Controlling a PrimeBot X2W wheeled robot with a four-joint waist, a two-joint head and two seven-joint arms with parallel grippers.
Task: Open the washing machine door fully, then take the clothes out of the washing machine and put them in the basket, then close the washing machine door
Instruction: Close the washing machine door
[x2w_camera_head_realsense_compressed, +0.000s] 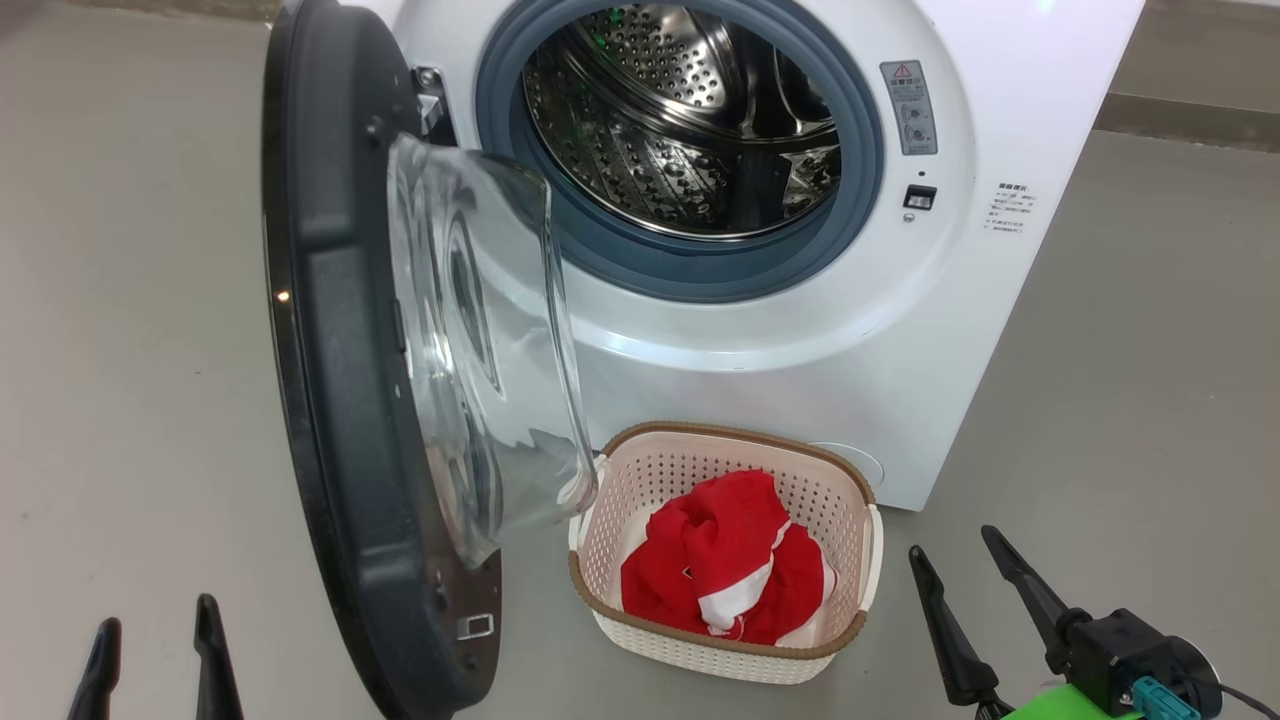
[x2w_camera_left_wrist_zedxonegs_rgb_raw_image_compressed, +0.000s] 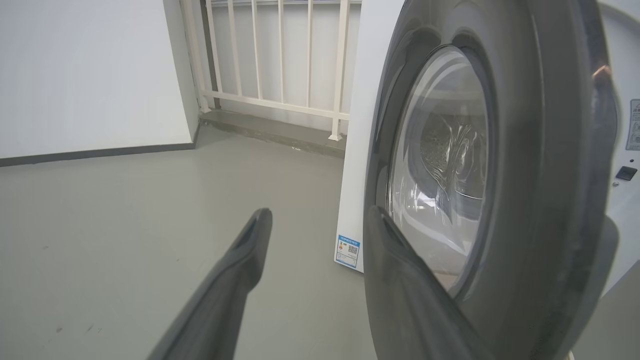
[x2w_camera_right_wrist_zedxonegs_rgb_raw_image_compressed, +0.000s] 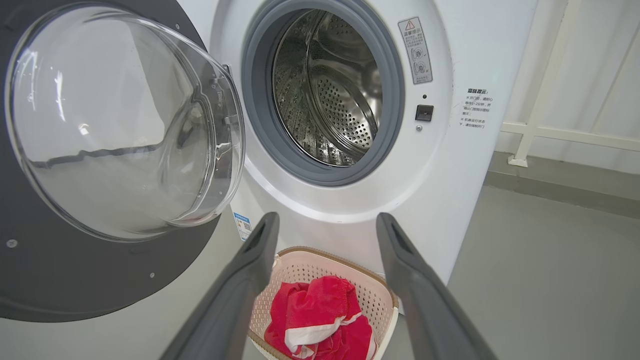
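The white washing machine stands with its perforated steel drum in plain view. Its black-rimmed washing machine door is swung wide on the hinge at nine o'clock of the opening, the clear glass bulge turned toward the machine. At six o'clock of the opening, just before the machine's front, sits the cream perforated basket with its brown rim, and the red clothes, trimmed in white, lie crumpled inside it.

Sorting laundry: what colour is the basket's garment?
Bright red fabric garment, white trim; head view best.
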